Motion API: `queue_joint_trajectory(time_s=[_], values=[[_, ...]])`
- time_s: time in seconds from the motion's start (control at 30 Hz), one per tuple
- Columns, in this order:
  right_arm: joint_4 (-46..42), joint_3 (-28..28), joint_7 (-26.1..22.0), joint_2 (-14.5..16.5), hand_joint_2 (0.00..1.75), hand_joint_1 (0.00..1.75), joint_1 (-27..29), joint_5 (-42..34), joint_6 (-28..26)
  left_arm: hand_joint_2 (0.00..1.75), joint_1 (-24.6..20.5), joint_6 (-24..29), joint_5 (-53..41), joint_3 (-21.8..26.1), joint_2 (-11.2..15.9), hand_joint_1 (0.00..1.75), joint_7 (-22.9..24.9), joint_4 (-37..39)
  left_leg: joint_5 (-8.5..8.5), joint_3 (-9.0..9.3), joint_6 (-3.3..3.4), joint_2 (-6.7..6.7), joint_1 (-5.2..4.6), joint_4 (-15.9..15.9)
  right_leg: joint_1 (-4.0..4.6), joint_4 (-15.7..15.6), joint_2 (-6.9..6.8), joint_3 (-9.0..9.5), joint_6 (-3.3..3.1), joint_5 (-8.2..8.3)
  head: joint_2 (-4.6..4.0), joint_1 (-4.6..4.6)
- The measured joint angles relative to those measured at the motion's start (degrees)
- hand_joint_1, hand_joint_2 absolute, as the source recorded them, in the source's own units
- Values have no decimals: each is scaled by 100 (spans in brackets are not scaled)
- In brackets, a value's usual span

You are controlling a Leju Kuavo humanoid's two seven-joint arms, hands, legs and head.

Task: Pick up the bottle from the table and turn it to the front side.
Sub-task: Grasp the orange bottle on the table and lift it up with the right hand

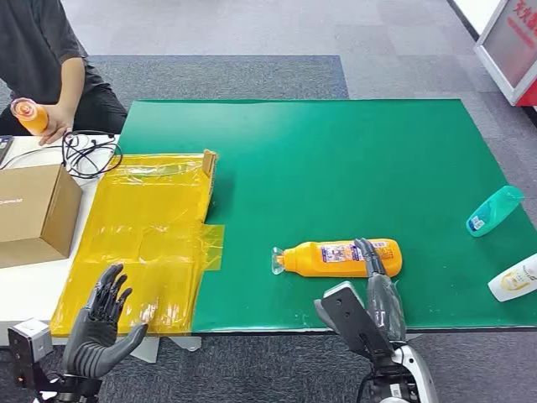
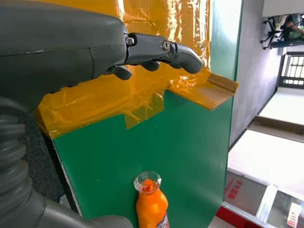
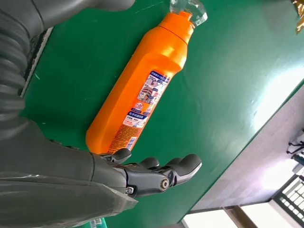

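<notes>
A grey carpeted floor [image 1: 253, 34] surrounds a bench [image 1: 355, 151] covered with a green mat. The right hand [image 1: 373, 290] reaches in over the near edge with its fingers [image 3: 168, 171] stretched out and apart, holding nothing; the fingertips lie at the right end of the orange bottle [image 1: 341, 258], though the pictures do not settle whether they touch it. The bottle lies on its side near the front edge of the mat, its clear cap [image 1: 277, 260] pointing left and a printed label [image 3: 145, 102] facing up. The left hand [image 1: 101, 332] hovers at the near left, palm raised and fingers spread, empty, just in front of a sheet of yellow plastic wrap [image 1: 145, 243] that covers the left end of the bench and laps onto the green. Farther left sits a brown cardboard box [image 1: 34, 210] with black cables [image 1: 89, 155] behind it. At the far left a person in dark clothes [image 1: 38, 50] holds another orange bottle [image 1: 28, 115]. On the right edge of the mat lie a teal bottle [image 1: 494, 210] and, nearer, a white bottle [image 1: 514, 279].
</notes>
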Motion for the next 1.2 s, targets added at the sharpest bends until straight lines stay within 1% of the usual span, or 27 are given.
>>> queue_joint_trajectory(time_s=[0.23, 0.43, 0.53, 0.63, 0.77, 0.87, 1.1, 1.2], values=[[41, -2, 9, 0, 175, 0, -19, 3, 7, 175, 0, 0, -4, 34, -2, 0, 0, 23, 0, 1, 0, 0, 0, 0, 0, 0, 0, 0, 0, 0, 0, 0], [70, -3, 173, -9, 175, 0, -87, 97, 102, 175, -13, 10, -6, 56, -4, 0, -64, 39, 0, 1, 0, 0, 0, 0, 0, 0, 0, 0, 0, 0, 0, 0], [72, -4, 339, -35, 175, 0, -154, 289, 273, 175, -34, -23, -15, 70, -3, 0, -89, 61, 0, 1, 0, 0, 0, 0, 0, 0, 0, 0, 0, 0, 0, 0], [93, -4, 670, -105, 175, 0, -288, 716, 626, 175, -66, -88, -68, 103, 1, 0, -120, 88, 0, 1, 0, 0, 0, 0, 0, 0, 0, 1, 0, 1, 0, 1], [234, -4, 1049, -256, 175, 0, -635, 1319, 1163, 175, -160, -227, -217, 200, 23, 0, -247, 170, 2, 3, 0, 0, -1, 0, 0, 0, 0, 1, 0, 2, 0, 1], [468, -5, 1161, -431, 175, 0, -966, 1609, 1450, 175, -261, -257, -343, 241, 57, 0, -362, 299, 3, 4, -1, 0, -1, 0, 0, 0, 0, 2, 1, 3, 0, 1], [1175, 10, 1152, -843, 175, 0, -1532, 1760, 1697, 175, -501, -171, -505, 334, 143, 0, -416, 656, 4, -1, 0, 0, 0, 0, 0, 0, 0, 0, 1, 4, 0, 0], [1687, 93, 1086, -1051, 175, 0, -1922, 1759, 1793, 175, -662, -74, -546, 370, 228, 0, -464, 905, 4, -2, 1, 0, 0, 0, -1, 0, 0, 1, 2, 4, 0, 0]])
